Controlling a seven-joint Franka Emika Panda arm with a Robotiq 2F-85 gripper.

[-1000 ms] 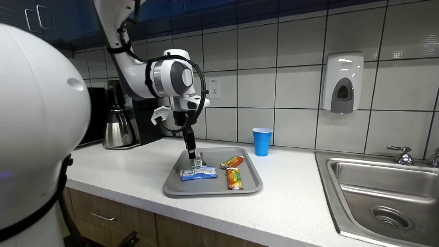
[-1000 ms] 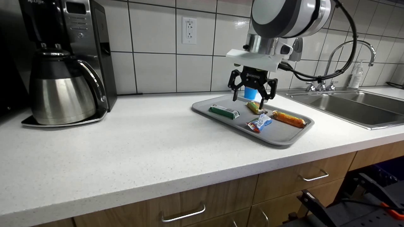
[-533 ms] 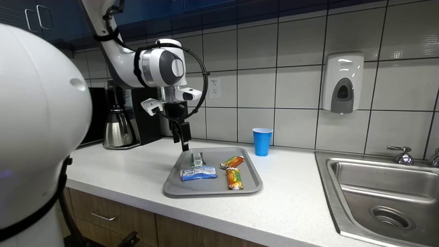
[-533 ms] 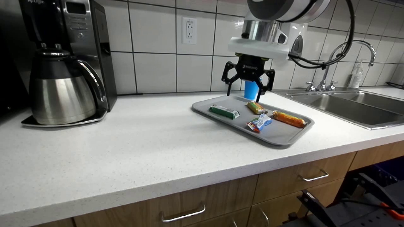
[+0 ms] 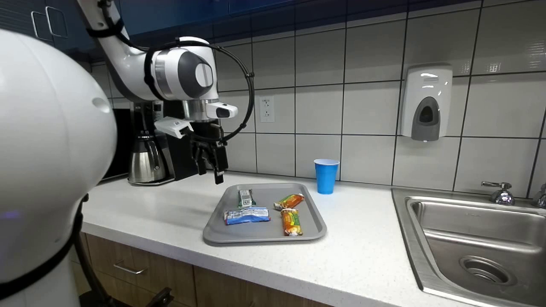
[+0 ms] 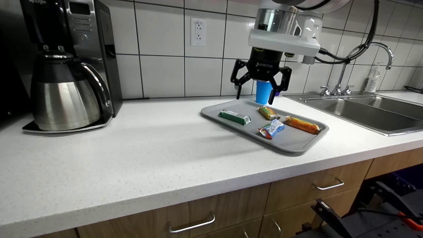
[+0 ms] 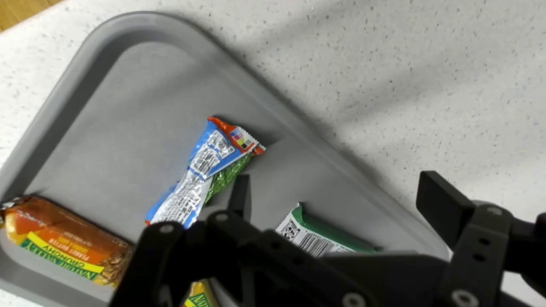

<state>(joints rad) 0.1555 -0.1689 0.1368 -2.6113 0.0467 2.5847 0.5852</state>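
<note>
In an exterior view, one gray tray (image 5: pixel 256 233) on the bench (image 5: pixel 362 243) bears, near to far, one orange bar (image 5: pixel 291 221), one blue packet (image 5: pixel 247 215), a second orange bar (image 5: pixel 289 201) and one green bar (image 5: pixel 246 198), its long axis roughly along the tray, barcode end toward the blue packet. Two fingers (image 7: pixel 443 209), spread wide and gripping nothing, hang in the air near the tray's far end; one blue cup (image 5: pixel 326 177) stands beside its far corner.

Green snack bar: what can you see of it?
The green snack bar is long and slim, in a shiny, plastic-looking green wrapper with a white panel bearing a barcode; one end looks crimped. It lies flat on the gray tray, apart from the blue snack bar. The open gripper does not touch it.
</note>
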